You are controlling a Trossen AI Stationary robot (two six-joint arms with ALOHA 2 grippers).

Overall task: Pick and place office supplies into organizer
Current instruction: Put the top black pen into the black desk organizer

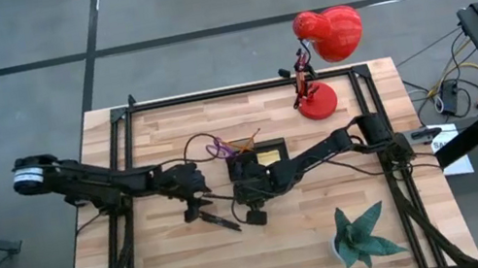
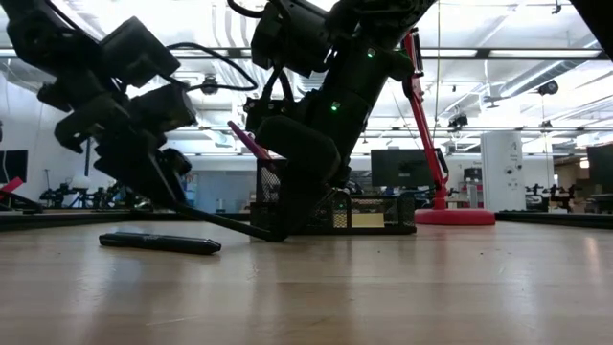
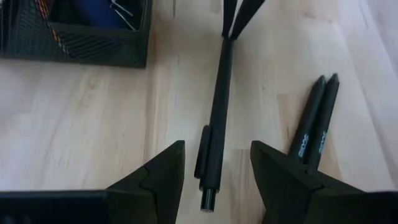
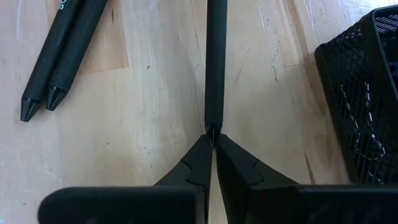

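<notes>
A thin black pen (image 3: 217, 106) runs between my two grippers. My right gripper (image 4: 212, 135) is shut on one end of it, just in front of the black mesh organizer (image 1: 259, 162). The pen's clip end (image 3: 204, 155) lies between the fingers of my left gripper (image 3: 217, 148), which stands open with a gap on each side. Two more black pens (image 3: 314, 124) lie side by side on the table near the front. The organizer holds purple scissors (image 1: 215, 148), orange pens and a yellow pad (image 1: 267, 159). My right gripper pinches the pen's narrow end (image 4: 213, 121) between its two fingertips. The fingers come slanting down from the table's right and lie in line with the pen. In the low view the pen (image 2: 230, 222) slopes up from these fingers toward my left gripper.
A red desk lamp (image 1: 323, 50) stands at the far right. A green paper plant (image 1: 364, 238) sits at the near right. Black frame rails (image 1: 241, 88) run along the table's far edge and sides. Bare wood lies in front of the two loose pens (image 2: 158, 242).
</notes>
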